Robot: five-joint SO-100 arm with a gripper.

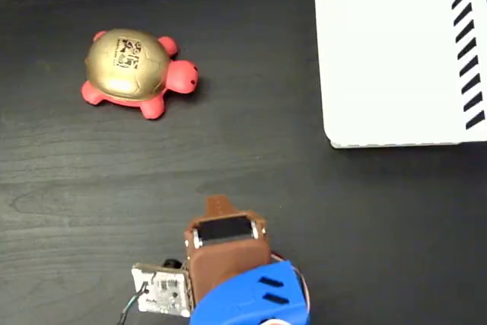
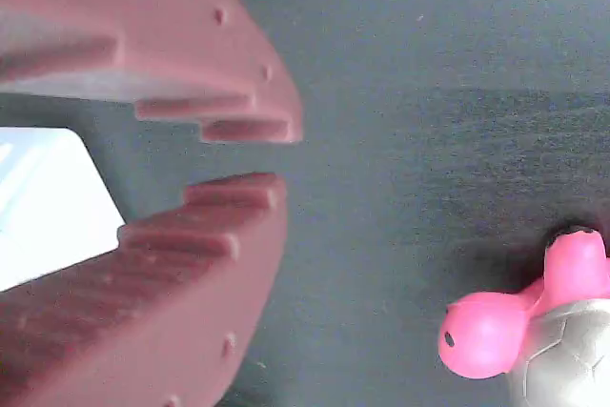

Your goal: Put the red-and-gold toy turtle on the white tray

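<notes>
While the dark tabletop lies mostly bare, the white tray sits at the upper right of the fixed view, nothing on it. The robot arm waits at the bottom edge, its hand slightly parted and holding nothing. The red-and-gold toy turtle rests upright at upper left, well apart from both. I'd judge this the reach step; next the hand must widen and travel to the turtle.
</notes>
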